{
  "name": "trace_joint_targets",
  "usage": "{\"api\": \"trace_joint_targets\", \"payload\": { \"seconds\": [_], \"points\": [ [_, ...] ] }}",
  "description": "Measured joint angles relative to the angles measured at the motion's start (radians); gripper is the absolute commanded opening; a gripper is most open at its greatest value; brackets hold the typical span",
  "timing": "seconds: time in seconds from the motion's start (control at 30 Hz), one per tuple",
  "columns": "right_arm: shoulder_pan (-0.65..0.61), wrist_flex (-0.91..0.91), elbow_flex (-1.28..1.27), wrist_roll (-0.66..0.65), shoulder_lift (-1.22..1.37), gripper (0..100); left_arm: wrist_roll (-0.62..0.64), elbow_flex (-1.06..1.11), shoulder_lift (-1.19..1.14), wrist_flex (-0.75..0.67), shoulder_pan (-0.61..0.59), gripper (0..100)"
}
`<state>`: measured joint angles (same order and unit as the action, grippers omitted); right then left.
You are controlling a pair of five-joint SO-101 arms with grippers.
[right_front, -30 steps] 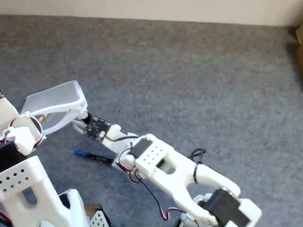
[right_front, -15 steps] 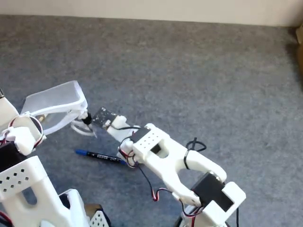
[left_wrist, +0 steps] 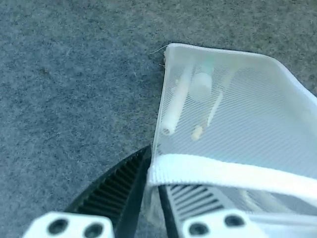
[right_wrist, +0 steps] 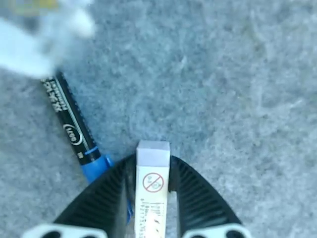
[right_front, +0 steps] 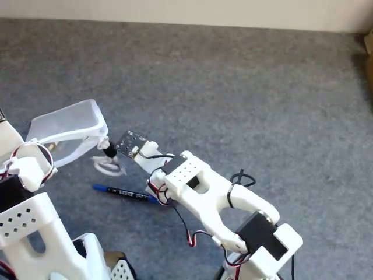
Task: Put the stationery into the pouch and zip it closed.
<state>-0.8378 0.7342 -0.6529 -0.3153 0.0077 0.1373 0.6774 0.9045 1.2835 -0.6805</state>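
Right gripper [right_wrist: 152,159] is clenched on a small white block [right_wrist: 151,191] over the grey worktop [right_front: 262,87], toward its near left corner. It is just beside the blue pen [right_front: 125,193] lying flat there. Farther along the left edge, the left gripper [left_wrist: 154,171] pinches the rim of the mesh pouch [left_wrist: 237,119], which holds a few pale items.

place: indoor robotics test setup | evidence: grey felt-like surface [right_front: 262,87]; pale wall [right_front: 204,10] behind; white printed arms [right_front: 210,195]; exposed wiring [right_front: 240,175]
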Motion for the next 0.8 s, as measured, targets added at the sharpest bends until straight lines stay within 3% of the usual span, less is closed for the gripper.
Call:
{"api": "trace_joint_targets", "payload": {
  "seconds": [0.17,0.5,0.8],
  "points": [
    [0.025,0.025,-0.012,0.0,-0.052,0.5,0.0,0.0,0.0,0.0,0.0,1],
    [0.037,0.015,-0.198,0.0,-0.422,0.5,0.0,0.0,0.002,0.0,0.048,1],
    [0.089,-0.259,-0.427,0.005,-0.644,0.5,-0.051,-0.026,0.0,0.046,0.17,1]
  ]
}}
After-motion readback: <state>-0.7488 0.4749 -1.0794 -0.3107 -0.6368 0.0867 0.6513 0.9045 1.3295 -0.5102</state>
